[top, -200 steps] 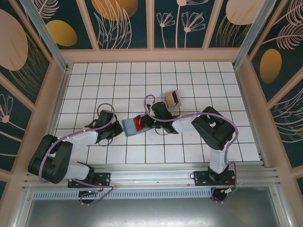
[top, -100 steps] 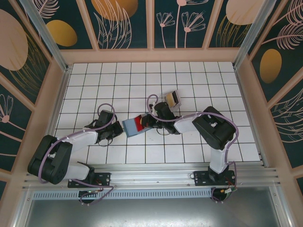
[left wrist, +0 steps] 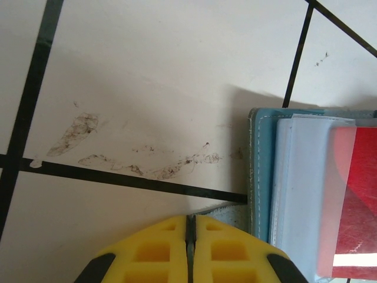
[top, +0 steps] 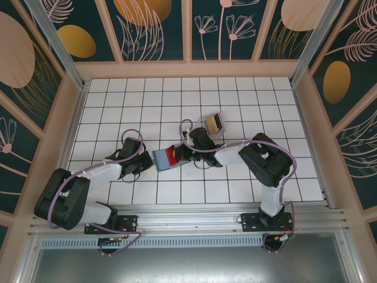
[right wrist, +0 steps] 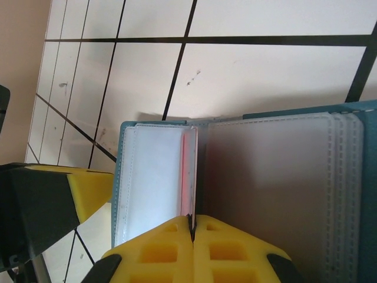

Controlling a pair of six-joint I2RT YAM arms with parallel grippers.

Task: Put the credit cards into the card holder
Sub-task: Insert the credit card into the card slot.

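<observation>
The teal card holder [top: 160, 160] lies open on the tiled floor between the arms, its clear sleeves [right wrist: 147, 171] spread. A red credit card [top: 171, 154] stands on edge between the pages [right wrist: 188, 171], and my right gripper [right wrist: 193, 218] is shut on its near edge. In the left wrist view the red card [left wrist: 359, 194] shows through a translucent sleeve of the holder [left wrist: 262, 177]. My left gripper [left wrist: 190, 219] is shut, its tips over a grey corner at the holder's left edge [top: 147, 164]. I cannot tell whether it presses on that corner.
A clear plastic box [top: 213, 124] with a yellow card in it stands tilted just behind the right gripper [top: 181, 154]. White tiled floor [top: 118, 100] extends to the back and both sides, bounded by wooden walls [top: 188, 69].
The right gripper drew back slightly to the right, then returned left to the holder. The left arm and the holder stayed put.
</observation>
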